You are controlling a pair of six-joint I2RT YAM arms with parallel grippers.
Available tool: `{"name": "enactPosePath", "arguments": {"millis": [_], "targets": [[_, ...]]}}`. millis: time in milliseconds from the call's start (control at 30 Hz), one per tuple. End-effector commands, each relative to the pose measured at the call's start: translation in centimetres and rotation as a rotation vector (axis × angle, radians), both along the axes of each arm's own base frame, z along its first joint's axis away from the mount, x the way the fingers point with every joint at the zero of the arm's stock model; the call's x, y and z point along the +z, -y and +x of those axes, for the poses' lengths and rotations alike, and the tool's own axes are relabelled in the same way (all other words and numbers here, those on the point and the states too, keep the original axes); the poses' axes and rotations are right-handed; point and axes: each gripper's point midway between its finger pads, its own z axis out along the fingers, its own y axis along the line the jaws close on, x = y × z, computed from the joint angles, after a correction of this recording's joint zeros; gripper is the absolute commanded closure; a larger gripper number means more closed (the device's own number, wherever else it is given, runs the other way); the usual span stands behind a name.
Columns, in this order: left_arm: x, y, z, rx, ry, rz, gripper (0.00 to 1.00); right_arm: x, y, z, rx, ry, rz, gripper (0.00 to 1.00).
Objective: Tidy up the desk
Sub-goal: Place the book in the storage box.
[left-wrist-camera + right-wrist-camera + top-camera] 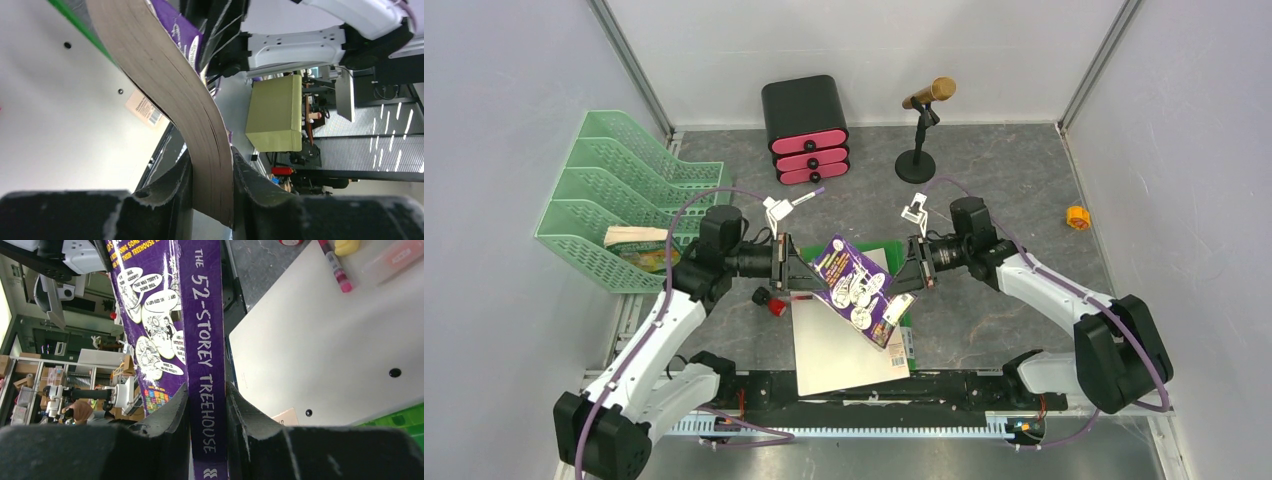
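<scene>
The book [856, 285] is hanging over the white board [839, 350] at the middle of the tabletop [1014, 190], its long axis running from about 11 o'clock to 5 o'clock, cover tilting upward and spine facing 3 o'clock. The left jaws are pinching the page edge at the 9 o'clock side, and the right jaws are pinching the spine. It is looking like a thick, fairly light but floppy paperback (the pages are bowing in the left wrist view), so I am judging the spine the stiffer, surer hold.
</scene>
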Motion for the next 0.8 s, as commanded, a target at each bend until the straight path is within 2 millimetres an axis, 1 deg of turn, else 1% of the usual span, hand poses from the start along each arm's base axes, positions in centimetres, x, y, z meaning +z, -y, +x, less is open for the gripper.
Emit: {"name": "enactPosePath", "arguments": {"millis": [0,67,133,167,267,300,367,433,500,533,600,667,767], "targets": [[8.3,0.6,-1.0,-0.103,0.246,-0.189,0.93,0.6,-0.6,0.9,-0.025,-0.009,0.001,0.85],[8.2,0.6,-0.9,-0.097,0.247,-0.187,0.98,0.6,-0.6,0.9,-0.024,-0.011,0.0,0.73],[7.8,0.7,-0.7,-0.092,0.232,-0.181,0.98,0.6,-0.6,0.9,-0.026,-0.013,0.0,0.58],[7.6,0.7,-0.6,-0.088,0.225,-0.177,0.98,0.7,-0.7,0.9,-0.027,-0.011,0.001,0.49],[6.3,0.5,0.0,-0.061,0.209,-0.144,0.98,1.1,-0.6,1.1,-0.037,0.008,0.004,0.25],[5.8,0.3,0.2,-0.047,0.204,-0.125,0.98,1.1,-0.6,1.2,-0.039,0.015,0.002,0.19],[4.8,0.1,0.6,-0.019,0.2,-0.086,0.98,0.8,-0.4,1.3,-0.049,0.021,-0.024,0.1],[3.9,-0.3,1.2,0.027,0.195,-0.033,0.98,0.3,-0.1,1.6,-0.059,0.035,-0.063,0.07],[2.6,-1.1,2.6,0.127,0.179,0.063,0.98,0.1,0.0,1.8,-0.058,0.048,-0.09,0.04],[1.8,-1.7,3.3,0.186,0.166,0.122,0.98,0.1,0.1,2.0,-0.059,0.051,-0.101,0.03],[0.9,-3.0,4.5,0.283,0.169,0.223,0.98,0.1,0.2,2.2,-0.067,0.056,-0.111,0.02],[0.6,-4.0,5.3,0.345,0.186,0.293,0.98,0.0,0.3,2.4,-0.075,0.058,-0.123,0.02],[0.9,-5.4,6.0,0.422,0.224,0.355,0.98,-0.6,0.4,2.5,-0.081,0.049,-0.143,0.02]]}}
